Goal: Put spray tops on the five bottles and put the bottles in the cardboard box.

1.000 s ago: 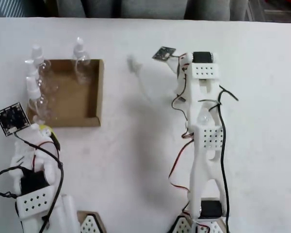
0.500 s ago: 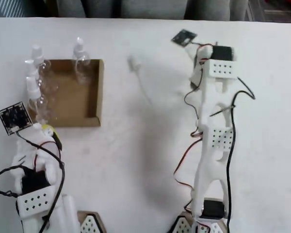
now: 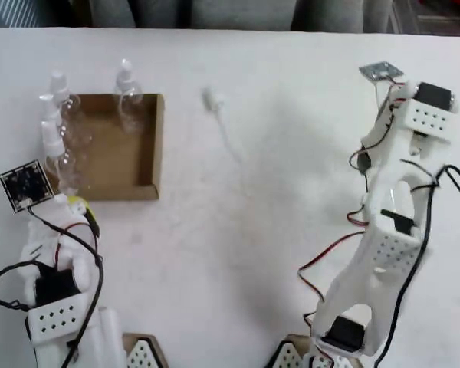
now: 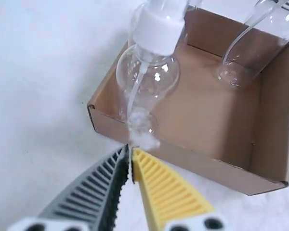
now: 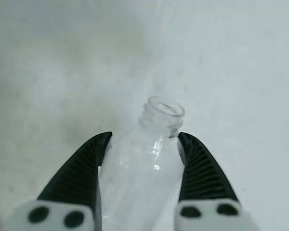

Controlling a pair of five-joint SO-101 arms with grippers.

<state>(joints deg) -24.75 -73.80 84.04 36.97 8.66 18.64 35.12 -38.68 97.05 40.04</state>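
My right claw (image 5: 144, 139) grips the clear, uncapped plastic bottle (image 5: 156, 126) by its shoulder, near the counter's right edge. I judge it light, slick and squashy, so a gentle hold below the neck suits it. My left claw (image 4: 130, 153) is clenched and empty.

A white table (image 3: 238, 253) is viewed from above. A cardboard box (image 3: 158, 138) (open-topped) is set on it toward 10 o'clock of centre. A loose spray top (image 3: 211, 100) is laid near 12 o'clock.

Plain white surface (image 3: 238, 253), soft shadows across it. Along the top edge of the frame there's grey furniture (image 3: 215, 14), something red (image 3: 445, 11) upper right.
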